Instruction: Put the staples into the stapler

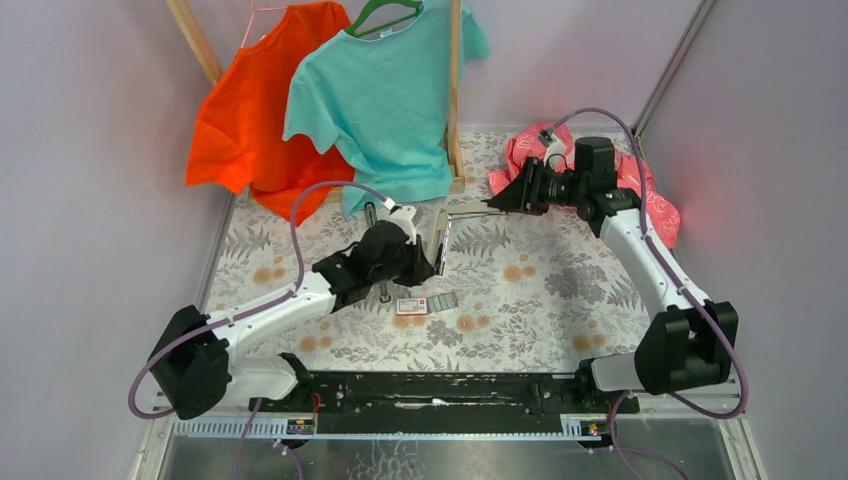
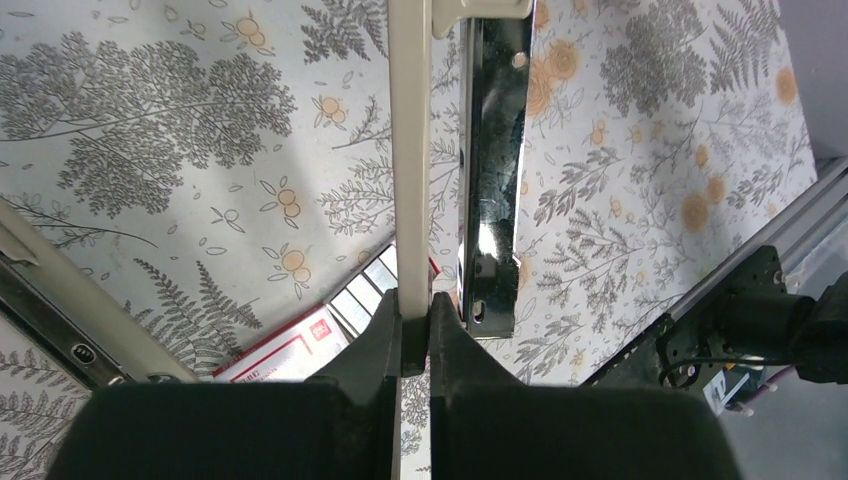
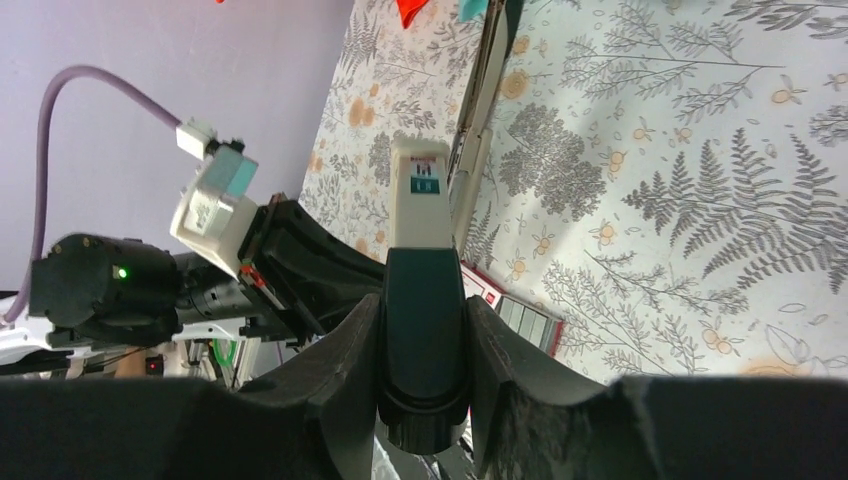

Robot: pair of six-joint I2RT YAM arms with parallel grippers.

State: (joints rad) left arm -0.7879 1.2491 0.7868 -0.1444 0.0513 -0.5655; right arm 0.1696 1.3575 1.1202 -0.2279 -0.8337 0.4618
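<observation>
At the middle of the flowered table (image 1: 560, 290), overhead view: the stapler (image 1: 441, 240) is held off the surface between both arms, hinged open. The left gripper (image 1: 412, 258) reaches it from 8 o'clock and the right gripper (image 1: 497, 203) from 2 o'clock. The box of staples (image 1: 411, 306) lies flat on the table at about 6 o'clock from the stapler, apart from it and from both grippers. A grey strip of staples (image 1: 443, 299) lies just beside the box's 3 o'clock end. An orange shirt (image 1: 245, 120) and a teal shirt (image 1: 385, 100) hang at 11 to 12 o'clock, and a pink cloth (image 1: 522, 152) lies at 1 o'clock.

Left wrist view, detail hidden from overhead: the left gripper (image 2: 415, 322) is pressed fully together on the thin cream arm (image 2: 410, 150) of the stapler, which runs toward 12 o'clock. The black and chrome channel (image 2: 495, 170) hangs just beside that arm at 3 o'clock, not gripped. The box (image 2: 295, 350) and strip (image 2: 365, 290) show underneath at 7 o'clock.

Right wrist view, detail seen nowhere else: the right gripper (image 3: 425, 310) stands partly closed, clamped on the dark rounded end of the stapler's cream top (image 3: 420, 200). The left gripper (image 3: 300, 260) appears at 9 o'clock and the box (image 3: 482, 290) at 4 o'clock. No view shows whether the channel holds staples
</observation>
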